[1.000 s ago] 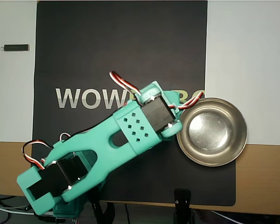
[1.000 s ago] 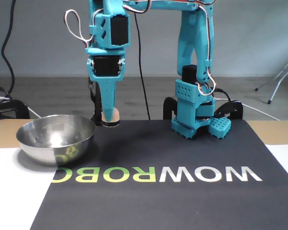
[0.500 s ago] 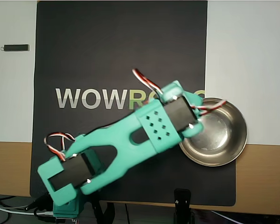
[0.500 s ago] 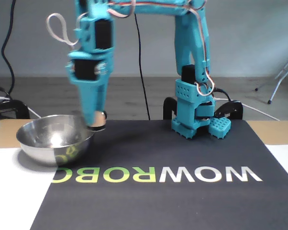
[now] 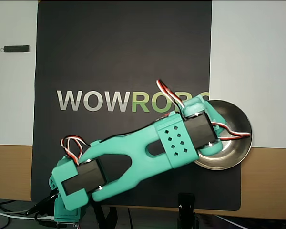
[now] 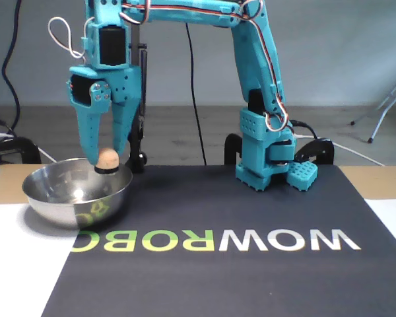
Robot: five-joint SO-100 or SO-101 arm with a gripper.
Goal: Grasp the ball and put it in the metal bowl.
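Having swung from beside the bowl (image 6: 76, 191) to over it, I am pinching the ball (image 6: 107, 158) between my fingers (image 6: 91, 141), nearly ready to drop it.

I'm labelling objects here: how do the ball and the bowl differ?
Size: the ball is far smaller than the bowl. Look: the ball is matte tan, the bowl shiny silver metal. State: the ball is held between the end effector fingers above the bowl, which rests on the table. Both are round.
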